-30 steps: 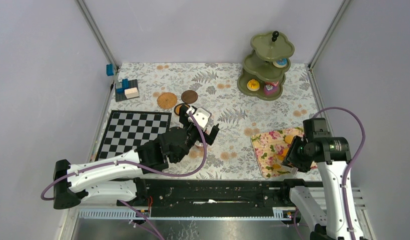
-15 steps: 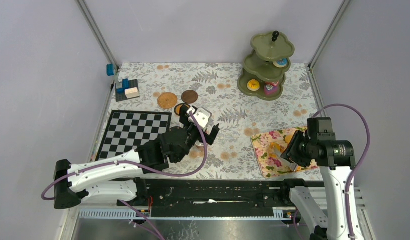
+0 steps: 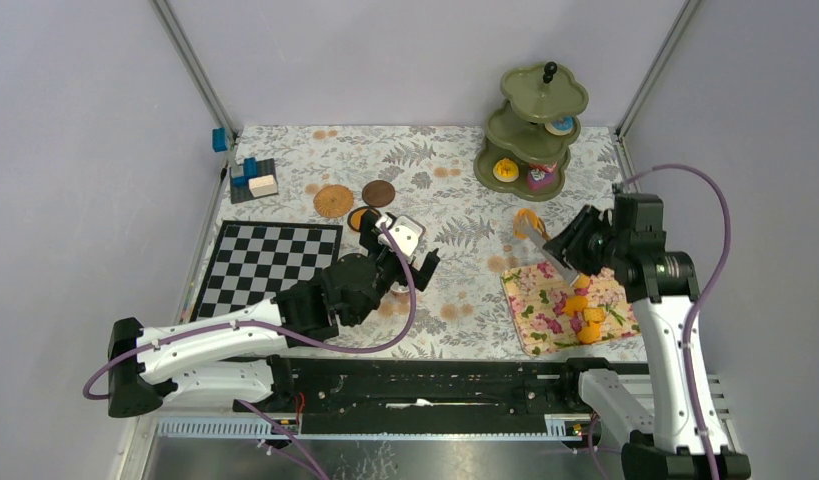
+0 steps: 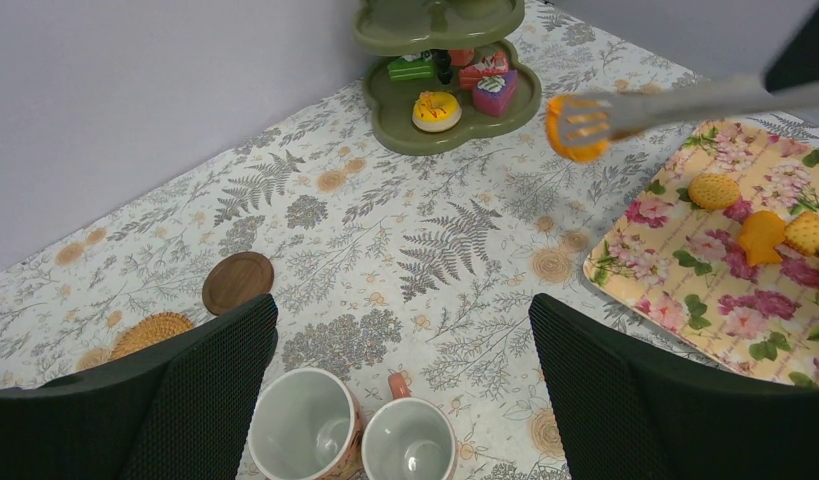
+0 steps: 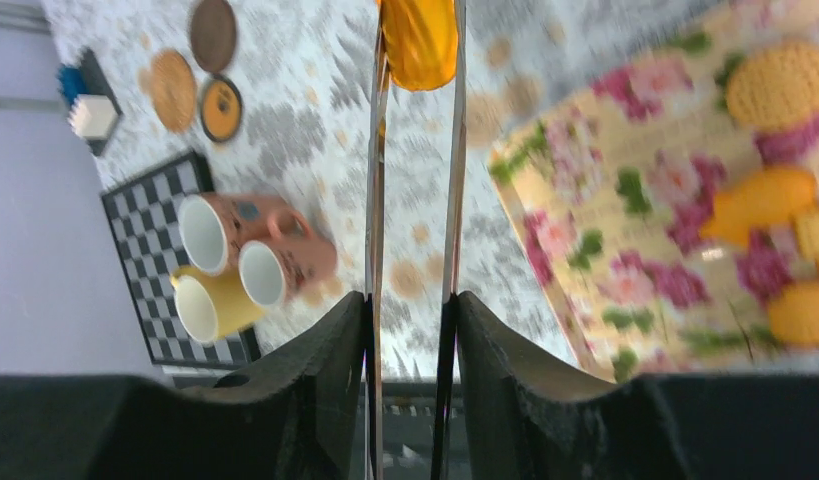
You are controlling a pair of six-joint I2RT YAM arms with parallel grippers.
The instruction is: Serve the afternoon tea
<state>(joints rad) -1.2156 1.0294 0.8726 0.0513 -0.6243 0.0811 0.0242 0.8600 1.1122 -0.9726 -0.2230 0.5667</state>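
**Cookie up in the tongs, stand next**

- Surface (image 3: pixel 445 170): fern print, walled at the back and both sides. The right wall runs close beside the right arm, so there is little room to swing outward.
- Chessboard (image 3: pixel 265 265): near left, well away from this step.
- Three-tier stand (image 3: pixel 530 135): far right corner, close to the back wall. The left wrist view shows a yellow donut and cake pieces on the bottom tier, and its near-left lobe holds the donut.
- Floral cloth (image 3: pixel 545 305): near right, with more cookies lying on it.
- Right gripper (image 3: pixel 575 250): pressed onto the tongs (image 3: pixel 540 243), which pinch an orange cookie (image 3: pixel 526 218) in the air between cloth and stand.
- Left gripper (image 3: pixel 400 262): spread wide and holding nothing, hovering over the mugs (image 4: pixel 300 430) at mid-surface.

Doing it well, as I judge it:
- Hold the squeeze even.
- Come in low from the front, under the overhanging middle tier.
- Set the cookie beside the donut, then ease the tongs apart.
- Watch the tong tips near the seated cakes and the rim.

Nothing stands between the tongs and the stand.
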